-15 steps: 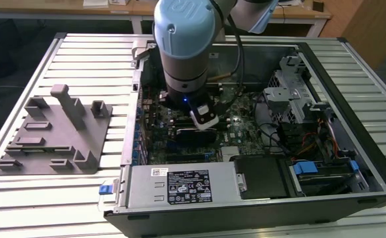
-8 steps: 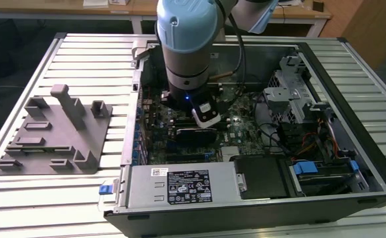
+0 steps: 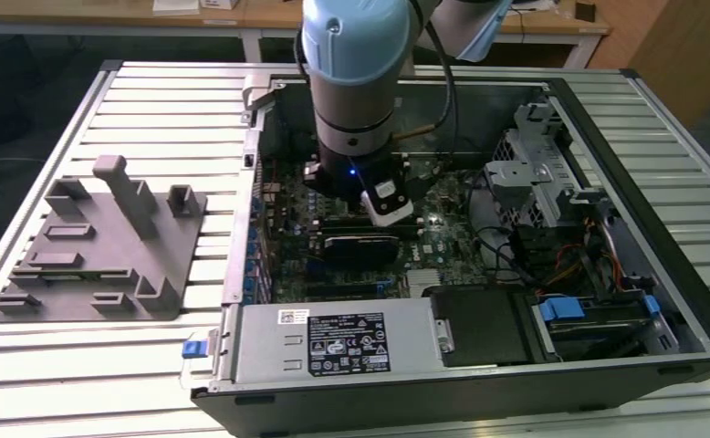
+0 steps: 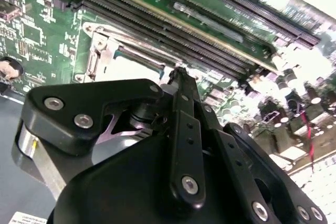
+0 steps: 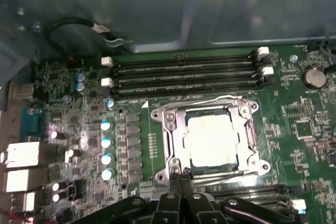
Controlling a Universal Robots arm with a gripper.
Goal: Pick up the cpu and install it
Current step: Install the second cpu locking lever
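Your gripper has its fingers brought together with nothing between them, the tips meeting just at the near edge of the socket frame at the lower centre of the first wrist view; whether they touch the frame, you cannot tell. The cpu is seated in that socket at the centre of the first wrist view, its pale metal top facing up, ringed by the metal frame. In the second wrist view the black gripper linkage covers the lower half of the frame, and a pale strip of the cpu shows just beyond it. In the exterior view the arm stands nearly upright, reaching straight down from the top centre into the open computer case, with the wrist low over the motherboard. Going left to right in that view: a grey plastic fixture block lies on the slatted table at the left, well apart from the case; the power supply runs along the case's lower edge; the drive cage and cables fill the right side. Memory slots lie just above the socket in the first wrist view.
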